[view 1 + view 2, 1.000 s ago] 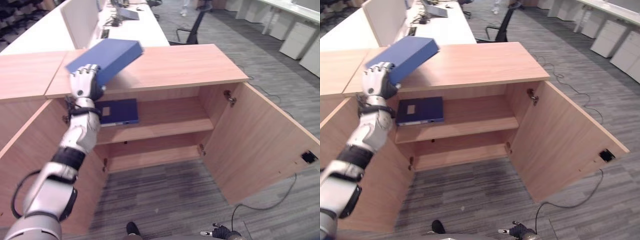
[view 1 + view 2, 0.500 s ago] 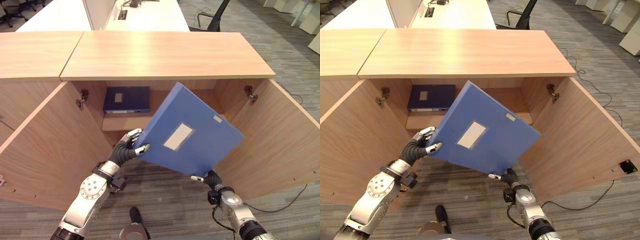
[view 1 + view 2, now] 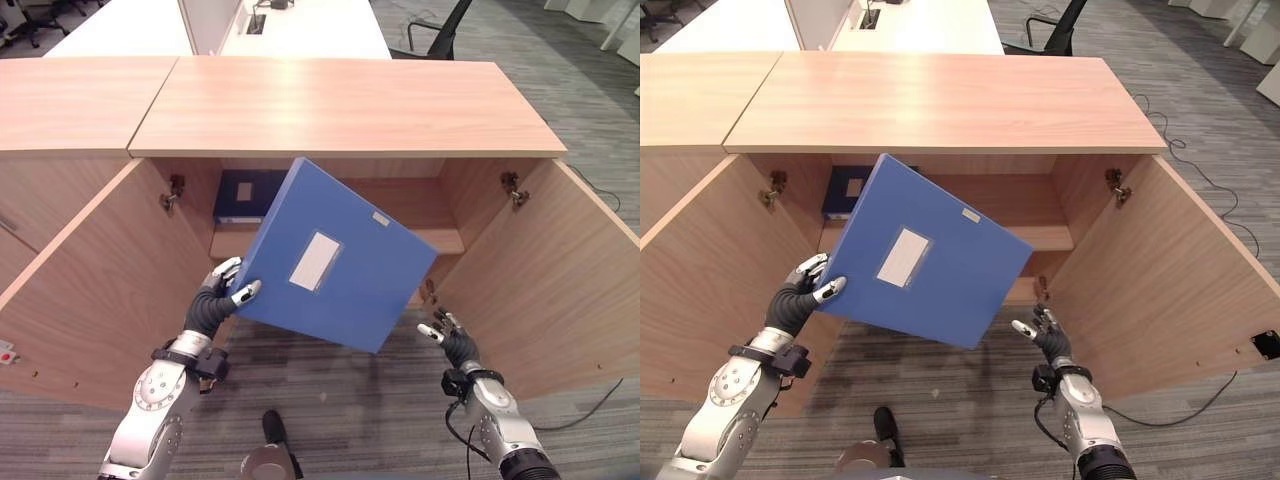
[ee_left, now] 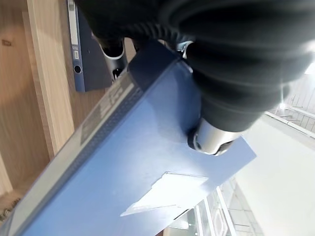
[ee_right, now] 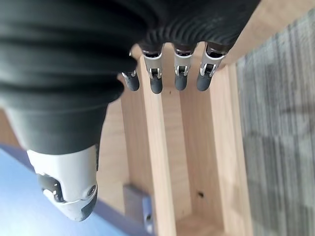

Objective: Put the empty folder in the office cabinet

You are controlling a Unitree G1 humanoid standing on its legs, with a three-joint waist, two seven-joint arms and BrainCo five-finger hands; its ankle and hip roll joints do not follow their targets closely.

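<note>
A large blue folder [image 3: 335, 255] with a white label hangs tilted in front of the open wooden cabinet [image 3: 340, 105]. My left hand [image 3: 222, 295] pinches its lower left corner, thumb [image 4: 211, 140] on the cover and fingers behind. My right hand [image 3: 445, 335] is open with straight fingers [image 5: 167, 73], just off the folder's lower right corner and apart from it. A second, darker blue folder [image 3: 245, 192] lies flat at the left end of the upper shelf [image 3: 440, 238], partly hidden behind the held one.
Both cabinet doors stand wide open, the left door [image 3: 90, 270] and the right door [image 3: 570, 270]. A lower shelf [image 3: 1025, 290] peeks out under the folder. White desks [image 3: 300, 25] and an office chair [image 3: 440, 35] stand behind the cabinet. Grey carpet lies in front.
The folder came off the cabinet top down in front of the opening. Since half a second ago my right hand has drawn aside to the right.
</note>
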